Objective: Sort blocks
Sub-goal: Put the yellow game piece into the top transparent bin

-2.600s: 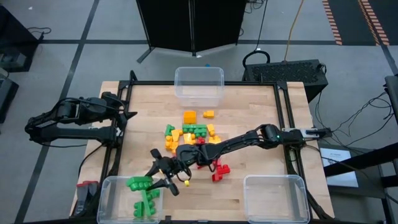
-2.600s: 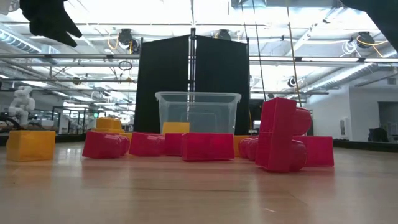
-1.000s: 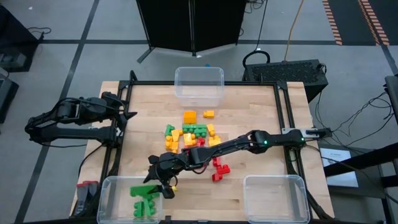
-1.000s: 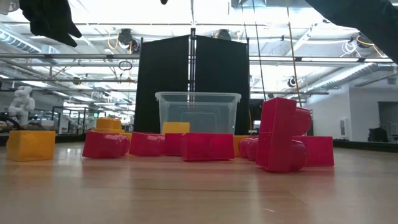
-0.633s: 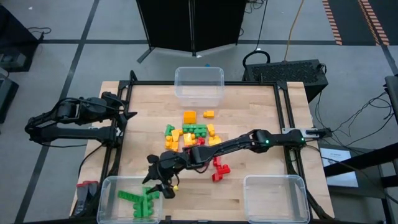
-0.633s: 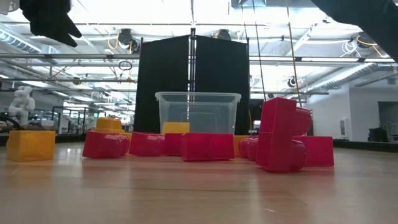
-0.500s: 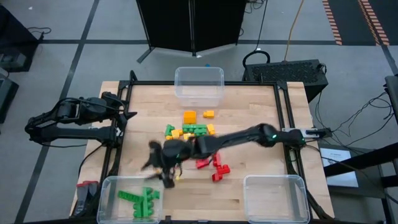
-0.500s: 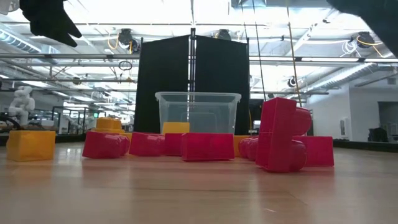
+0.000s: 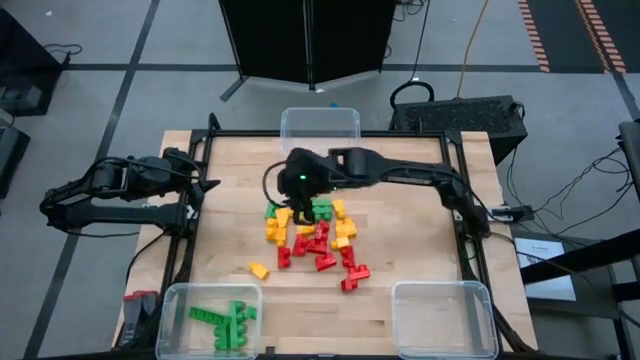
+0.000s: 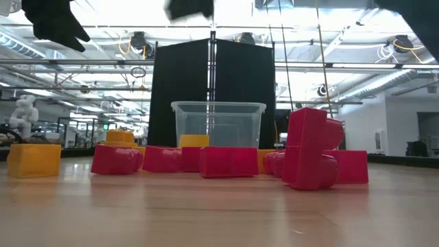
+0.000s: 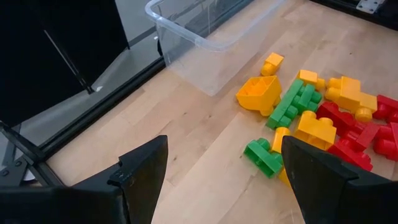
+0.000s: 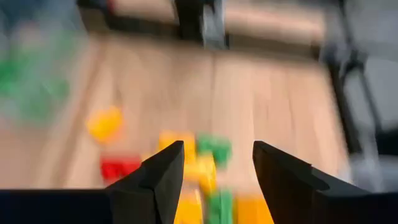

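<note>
1. Nearest the table's front edge stand two clear bins: the left front bin [image 9: 208, 318] holds a heap of green blocks [image 9: 226, 321], and the right front bin [image 9: 443, 318] sits at the opposite corner.
2. Just beyond the left front bin, a lone yellow block [image 9: 259, 270] lies on the wooden table [image 9: 400, 250], apart from the rest.
3. Farther in, the main pile of blocks [image 9: 315, 238] covers the table's middle: red ones on the near side, yellow and green ones mixed behind them. From table height the red blocks [image 10: 226, 161] form a row, with one taller red stack [image 10: 310, 147] on the right and a yellow block [image 10: 34, 160] far to the left.
4. Above the far side of that pile hangs the right gripper [image 9: 300, 180], its arm reaching in from the table's right edge. Its wrist camera shows the two fingers [image 12: 163, 177] parted with a clear gap and nothing between them.
5. Off the table's left edge waits the left gripper [image 9: 205, 180], its jaws spread wide and empty; its wrist camera looks across at the pile and the far bin.
6. At the far edge, centred, stands a third clear bin [image 9: 320, 135]; a black panel [image 10: 211, 89] rises behind it.
</note>
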